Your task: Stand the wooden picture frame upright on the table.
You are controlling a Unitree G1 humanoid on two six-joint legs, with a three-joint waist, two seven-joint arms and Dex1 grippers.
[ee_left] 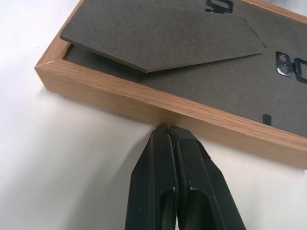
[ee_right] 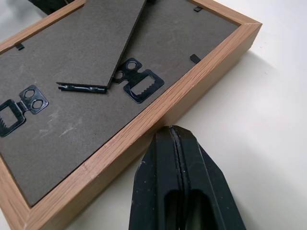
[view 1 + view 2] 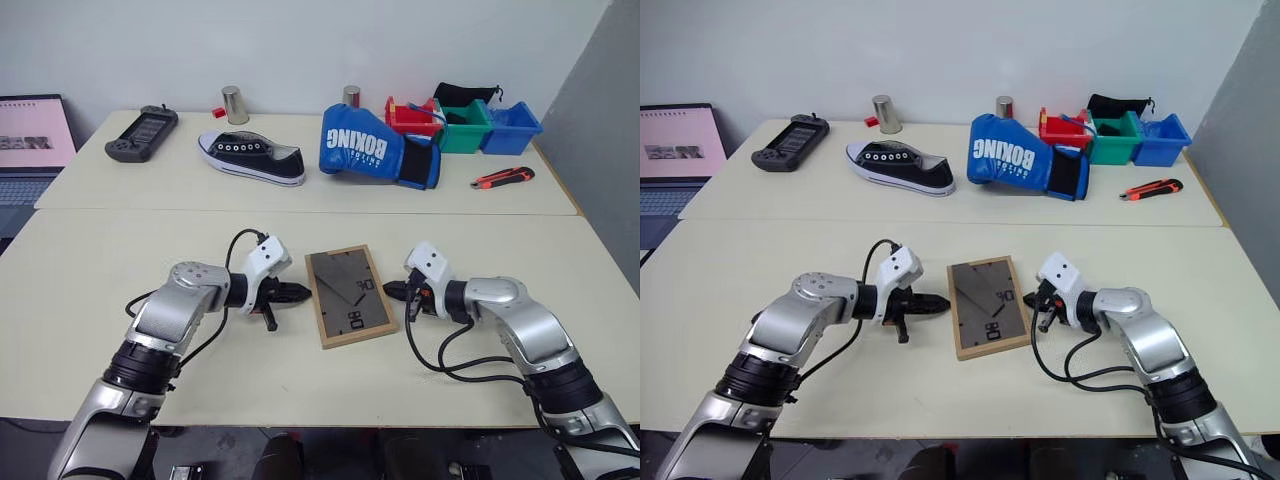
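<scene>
Near the front edge of the desk [image 3: 90,290], about midway between its left and right sides, your wooden picture frame [image 3: 349,296] lies flat, face down, with the dark back board up and the prop leg [image 1: 163,36] lifted only slightly off the board. Nothing has been stood up yet.

Your left gripper [image 1: 169,130] has its jaws pressed together, tips touching the frame's left long side. Your right gripper [image 2: 176,132] is likewise closed tight, its tips just beside the right long side; contact there is hard to confirm.

With both pairs of jaws closed, you have no hold on the wood. Squeeze from both sides and the frame will likely skid or spin on the smooth desk rather than tip up. If one side pushes harder, it can slide out sideways toward the other gripper. Lift one side with a closed tip and it may slip and slap back down.

Watch the prop leg too: stood up with that leg barely opened, the frame will probably topple. The hanger clips [image 2: 139,84] could also snag a fingertip.
</scene>
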